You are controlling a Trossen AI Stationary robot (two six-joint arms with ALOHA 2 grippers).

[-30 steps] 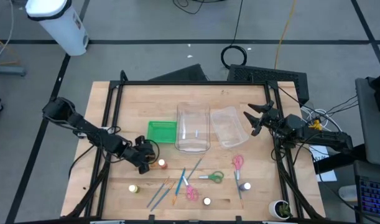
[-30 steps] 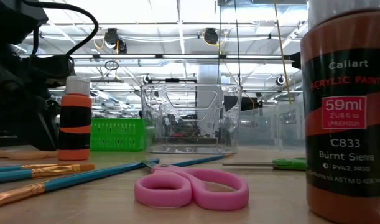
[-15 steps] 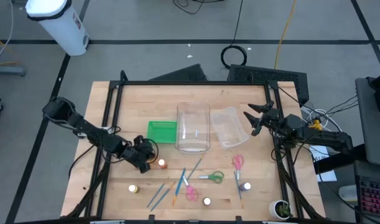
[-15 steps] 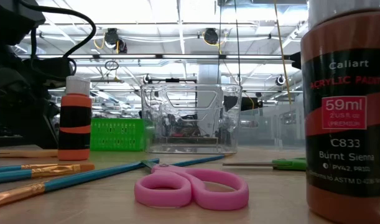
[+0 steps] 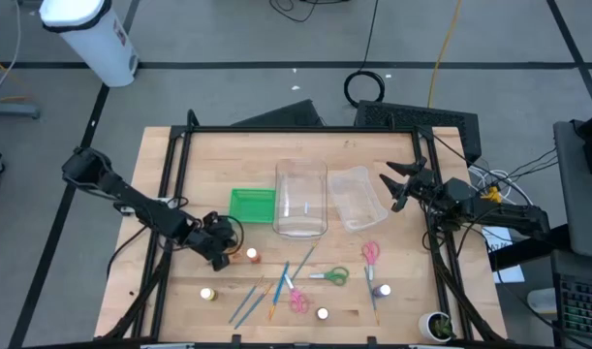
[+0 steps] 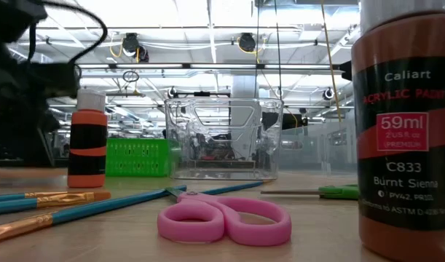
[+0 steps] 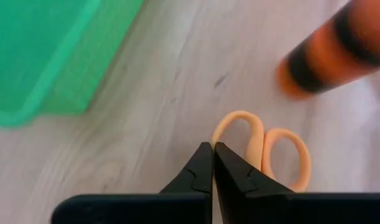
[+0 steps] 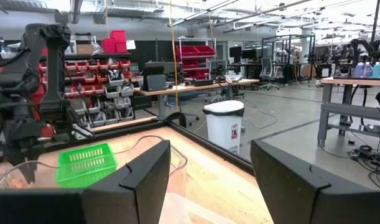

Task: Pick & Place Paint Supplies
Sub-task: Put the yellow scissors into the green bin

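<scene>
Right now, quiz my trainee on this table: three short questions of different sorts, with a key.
1. True or false: the right claw is open.
2. What colour is the basket beside the clear container? A red, B green, C blue.
3. Fill in: the scissors just beyond the left claw have ___ handles.
Key: 1 true; 2 B; 3 orange.

Setting: open-plan robotics lab/workshop. Evidence: red parts bins (image 8: 118, 42) on racks, workbenches (image 8: 354, 81) with monitors, office chairs, ceiling strip lights (image 6: 207, 33), wooden worktop (image 5: 344, 150) inside black frame
</scene>
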